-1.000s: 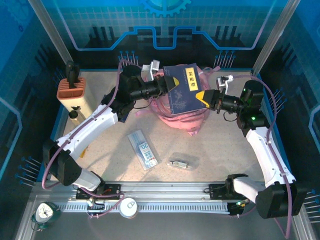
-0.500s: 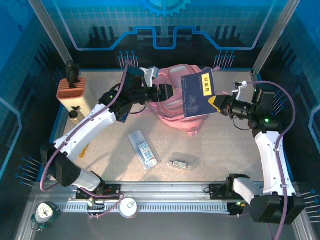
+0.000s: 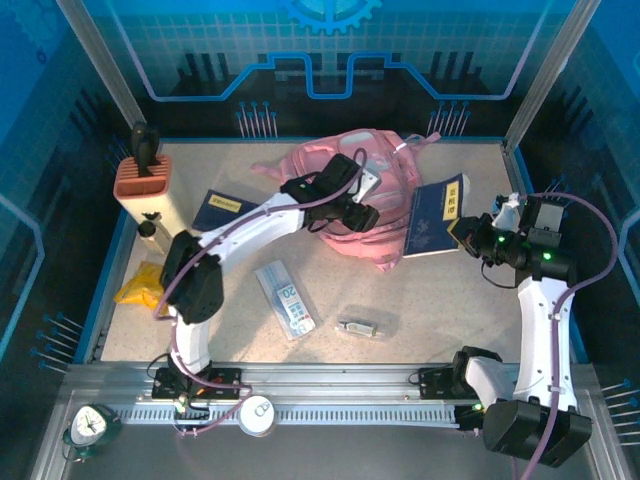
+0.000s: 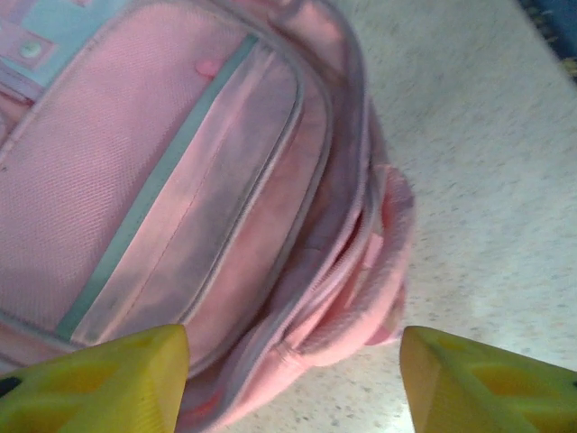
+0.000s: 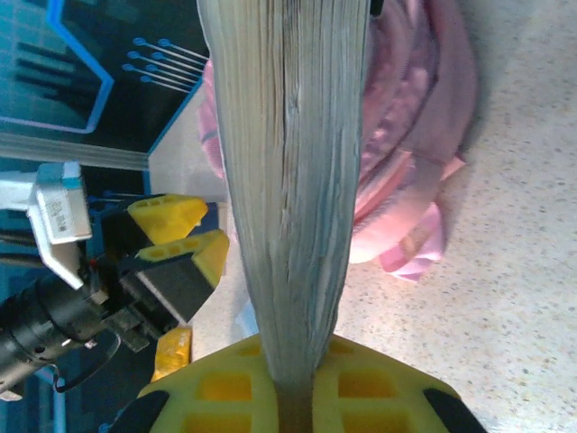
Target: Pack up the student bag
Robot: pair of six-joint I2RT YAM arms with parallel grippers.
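- The pink student bag (image 3: 385, 150) lies at the far middle of the table (image 3: 440, 300), with a zipped pocket facing up.
- The left gripper (image 3: 362, 210) hangs over the bag's near side. Its yellow fingers (image 4: 99, 379) are spread wide with nothing clasped between them.
- The right gripper (image 3: 463, 228) is clamped on a dark blue book (image 3: 435, 215), which is held at a slant just right of the bag.
- A second blue book (image 3: 222, 208) lies flat, left of the bag.
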